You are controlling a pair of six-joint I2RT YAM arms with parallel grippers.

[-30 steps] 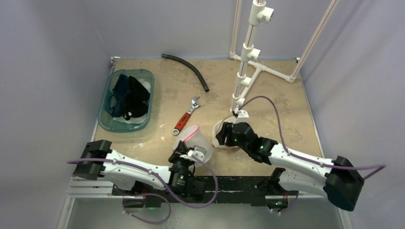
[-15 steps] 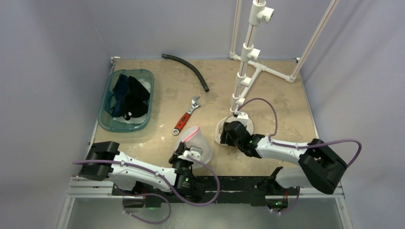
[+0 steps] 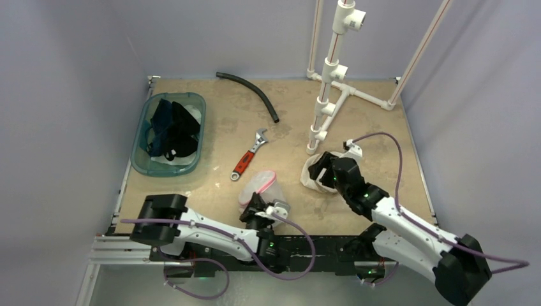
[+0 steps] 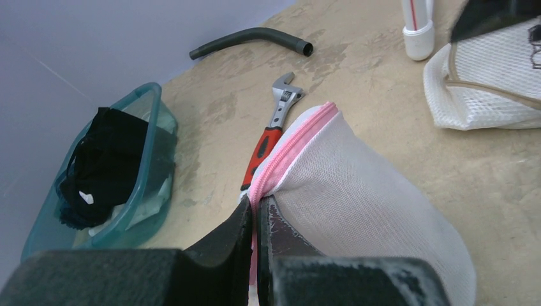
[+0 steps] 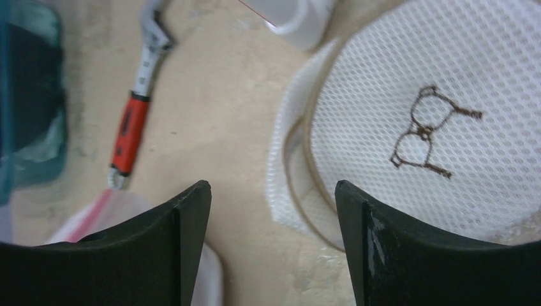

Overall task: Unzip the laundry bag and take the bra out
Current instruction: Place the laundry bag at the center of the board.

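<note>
The laundry bag (image 3: 260, 183) is white mesh with a pink zipper and lies at the near middle of the table. My left gripper (image 3: 258, 208) is shut on its pink zipper edge (image 4: 281, 159), fingertips pinched at the seam (image 4: 255, 207). To the right lies the bra (image 3: 311, 179), a rounded white mesh piece with beige trim and a small bra drawing (image 5: 446, 127), also at the top right of the left wrist view (image 4: 491, 83). My right gripper (image 3: 326, 173) hovers over its left edge, open (image 5: 271, 191), holding nothing.
A teal bin (image 3: 141, 137) of dark clothes stands at the left. A red-handled wrench (image 3: 249, 156) lies just beyond the bag, a black hose (image 3: 252, 92) further back. A white pipe frame (image 3: 328, 89) rises right behind the bra.
My right gripper carried the bra rightwards, away from the bag, then opened and let it go. My left gripper stayed shut on the zipper edge and shifted slightly right with the bag.
</note>
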